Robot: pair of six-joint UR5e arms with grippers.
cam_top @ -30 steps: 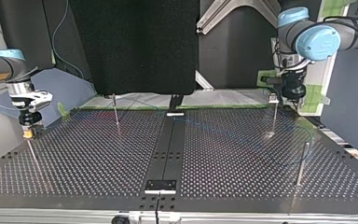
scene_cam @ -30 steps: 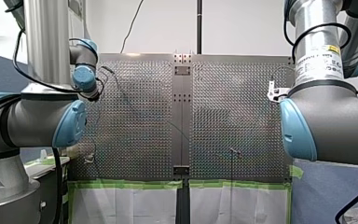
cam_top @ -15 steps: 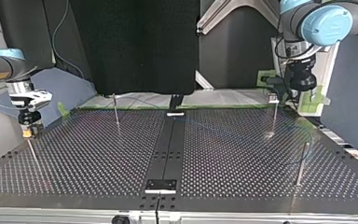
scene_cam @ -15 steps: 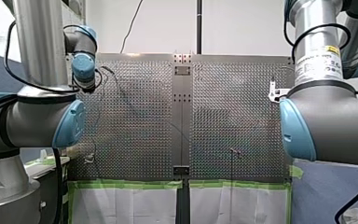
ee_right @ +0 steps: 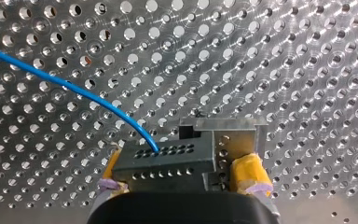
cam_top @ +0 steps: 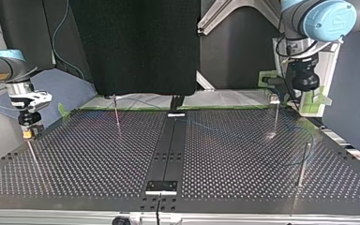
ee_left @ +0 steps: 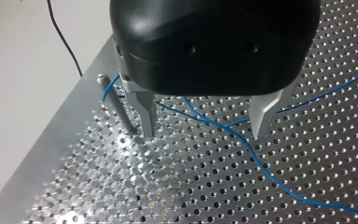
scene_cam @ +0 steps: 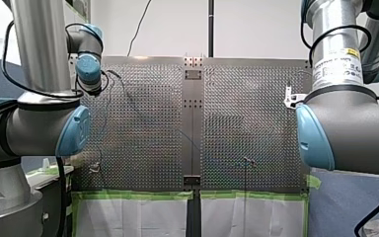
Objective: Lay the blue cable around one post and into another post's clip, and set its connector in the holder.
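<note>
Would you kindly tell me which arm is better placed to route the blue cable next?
Probably left. My left hand is open over the blue cable, beside a post; my right hand is shut on the connector.

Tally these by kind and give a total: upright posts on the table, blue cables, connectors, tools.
Posts: 4
Blue cable: 1
Connector: 1
Tools: 2 (left tool, right tool)
Total: 8
</note>
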